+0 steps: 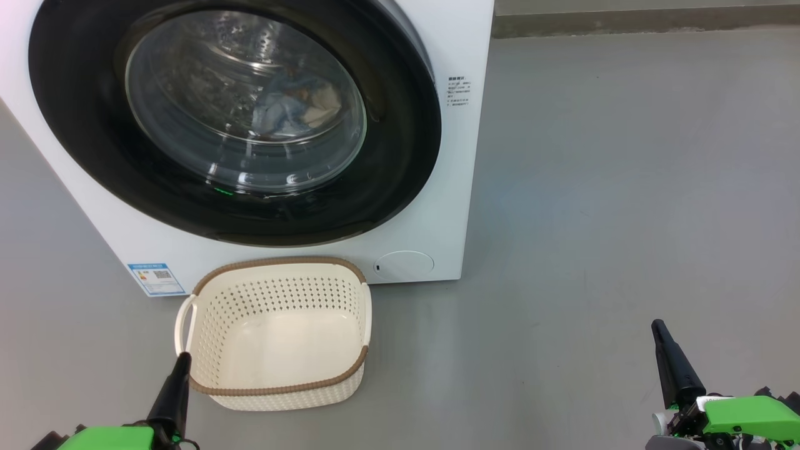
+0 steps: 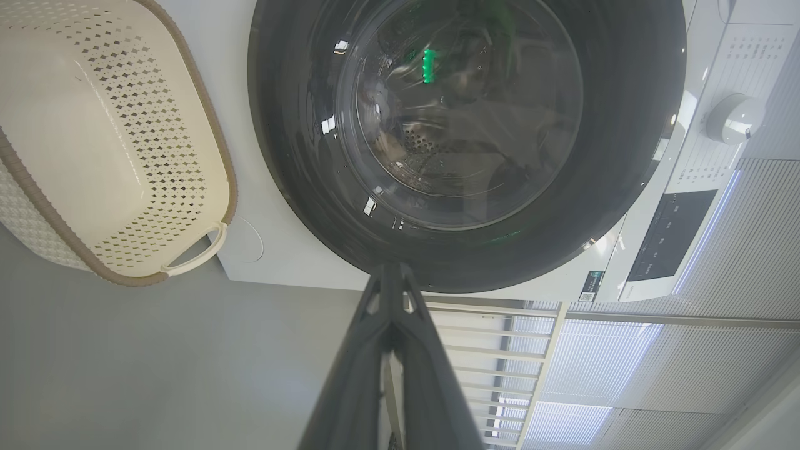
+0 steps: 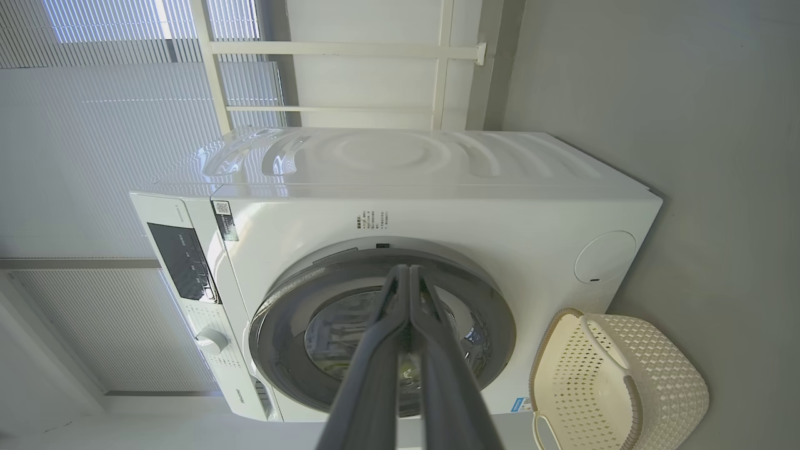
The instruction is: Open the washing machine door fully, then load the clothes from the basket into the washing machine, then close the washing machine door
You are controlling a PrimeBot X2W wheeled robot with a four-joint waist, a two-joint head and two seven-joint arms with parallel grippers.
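Both pincers pinched together, empty.
The left pincer point(image 1: 182, 362) hangs just beside the basket point(image 1: 281, 390) rim, the right pincer point(image 1: 660, 331) well apart; washing machine door point(image 1: 75, 112) closed.

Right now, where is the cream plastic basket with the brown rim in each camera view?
Head view: the cream plastic basket with brown rim sits lower centre-left, on the floor before the white washing machine.
Left wrist view: basket at upper left.
Right wrist view: basket at lower right.
Shared landmark: the round glass door with glossy black rim, closed, next to the basket in all three.
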